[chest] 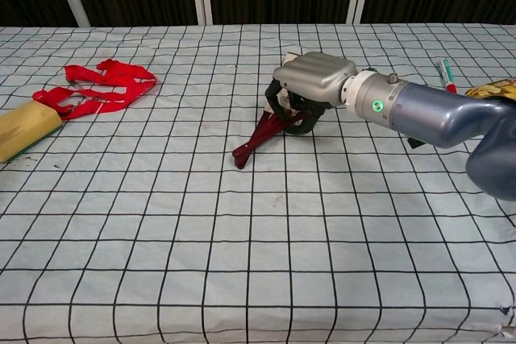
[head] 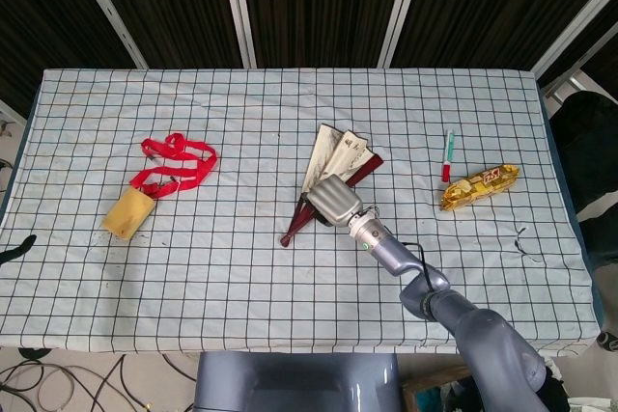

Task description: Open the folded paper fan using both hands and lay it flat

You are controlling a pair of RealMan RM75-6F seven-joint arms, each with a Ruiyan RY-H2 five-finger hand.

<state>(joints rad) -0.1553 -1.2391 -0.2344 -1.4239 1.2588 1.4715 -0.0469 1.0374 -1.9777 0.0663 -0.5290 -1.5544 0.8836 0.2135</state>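
Note:
The paper fan point(head: 338, 150) lies mid-table, partly spread, its cream leaves pointing to the far side and its dark red ribs point(chest: 258, 138) running down to the pivot end at the near left. My right hand point(head: 331, 200) sits over the ribs with its fingers curled down around them, gripping the fan; the chest view shows the same right hand point(chest: 316, 78) arched over the red sticks. The stretch of fan under the palm is hidden. The chest view does not show my left hand.
A red strap point(head: 174, 163) and a yellow sponge point(head: 128, 211) lie at the left. A red-and-white pen point(head: 448, 154) and a yellow snack packet point(head: 480, 185) lie at the right. The checked cloth covers the table point(head: 241, 296).

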